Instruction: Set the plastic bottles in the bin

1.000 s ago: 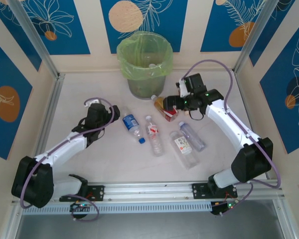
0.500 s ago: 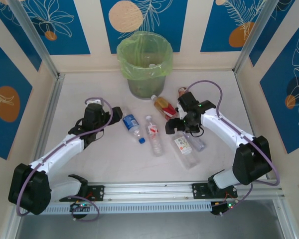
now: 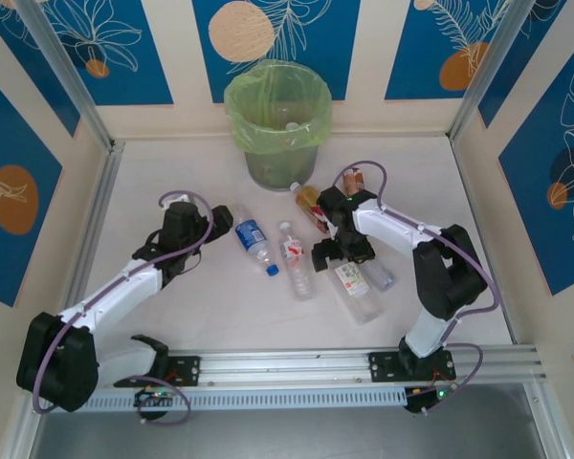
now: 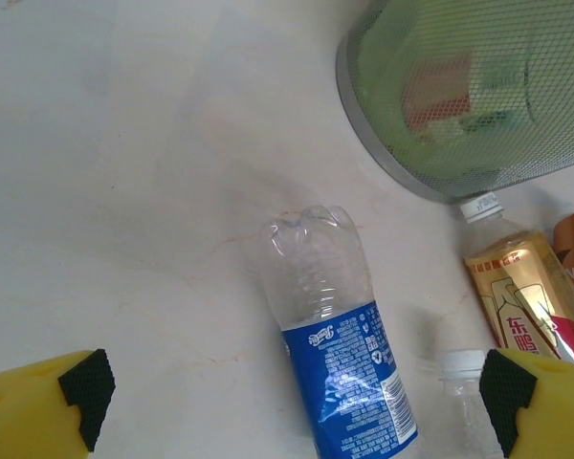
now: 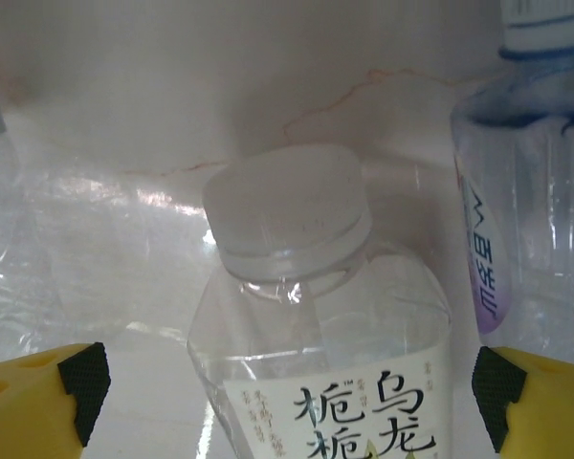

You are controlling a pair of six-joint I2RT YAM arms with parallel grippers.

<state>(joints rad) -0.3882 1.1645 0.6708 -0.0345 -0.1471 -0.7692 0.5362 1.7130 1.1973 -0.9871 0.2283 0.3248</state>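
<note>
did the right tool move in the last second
Yes. The right tool has moved away from the bin, toward the near edge, and now hangs open at the white-labelled bottle.

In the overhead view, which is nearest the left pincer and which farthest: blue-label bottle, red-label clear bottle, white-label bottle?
1. Blue-label bottle, just beside the left pincer.
2. Red-label clear bottle, in the middle.
3. White-label bottle, farthest right.

Left end effector (image 4: 297, 392), right end effector (image 5: 292, 382): jaws spread wide.
</note>
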